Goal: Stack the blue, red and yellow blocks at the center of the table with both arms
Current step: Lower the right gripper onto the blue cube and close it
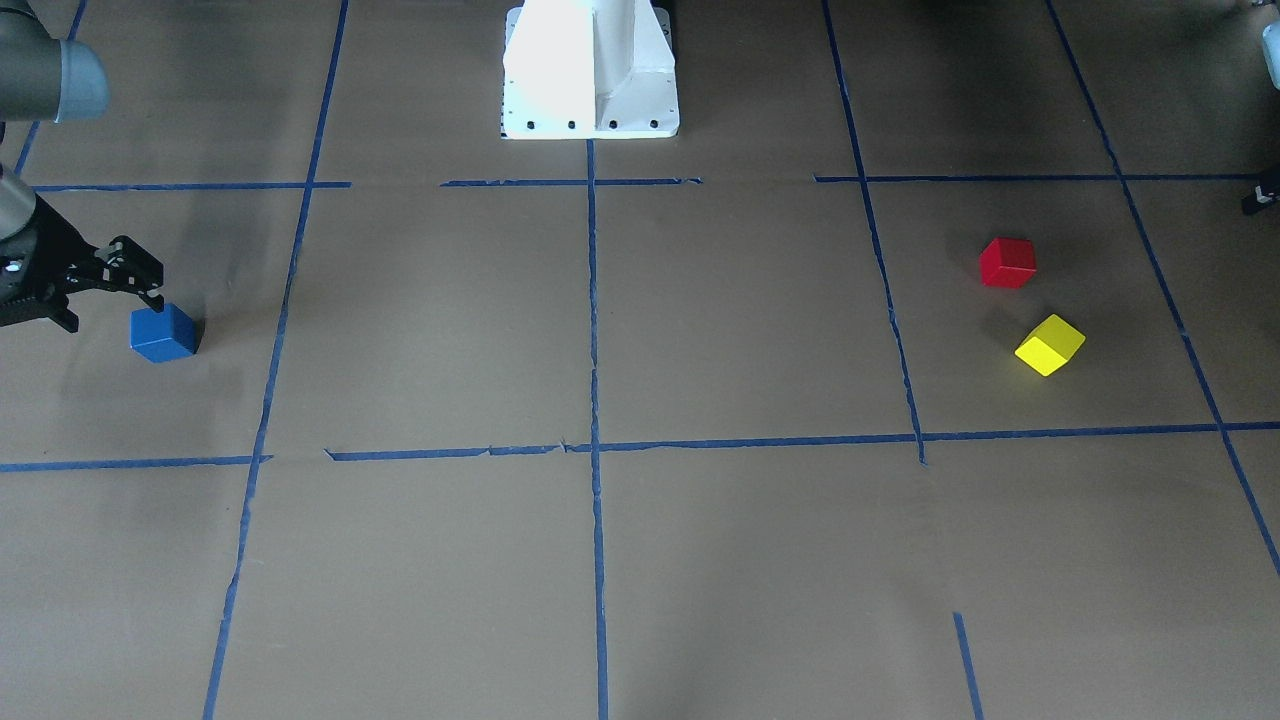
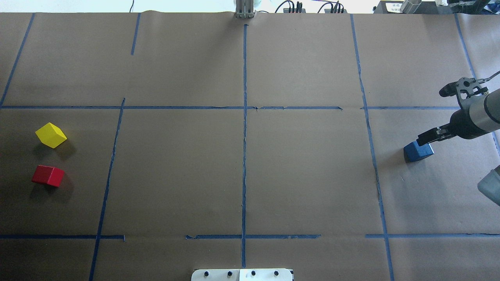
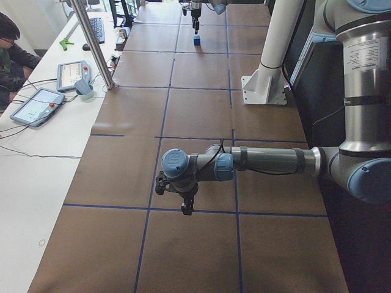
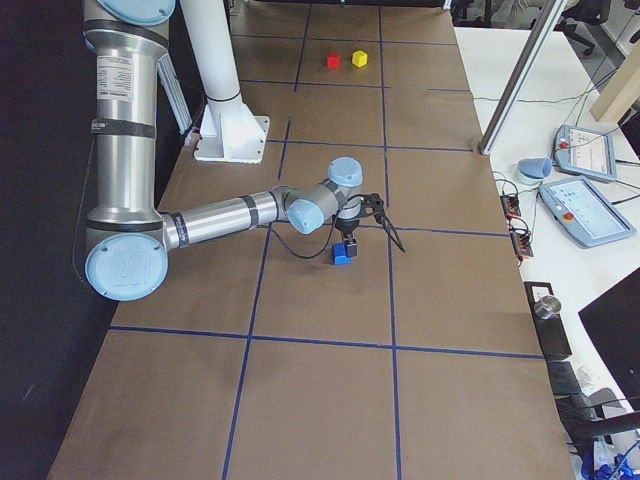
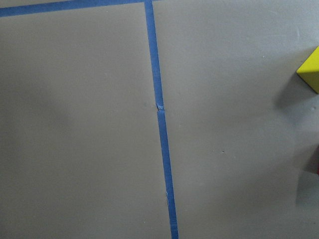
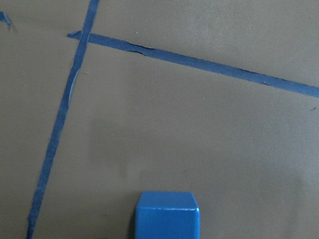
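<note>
Blue block (image 1: 163,333) far out toward the robot's right end of the paper-covered table (image 1: 750,330), in the middle row of the blue tape (image 1: 593,300) grid, flat on the paper and well away from centre. Right gripper (image 1: 108,308) just above it, jaws apart, closed on nothing; one fingertip (image 1: 152,296) close by the block's upper edge, contact impossible to judge. From the right wrist camera, only the block's top and one side face, low at the bottom edge of the view. Red block (image 1: 1007,263) and yellow block (image 1: 1049,345) over at the opposite end, near each other but not touching, yellow farther from the white pedestal (image 1: 590,70) and turned diagonal to the tape lines. Left gripper (image 3: 186,206) pointing down over the table, seen clearly only from the side; open or closed, cannot tell.
</note>
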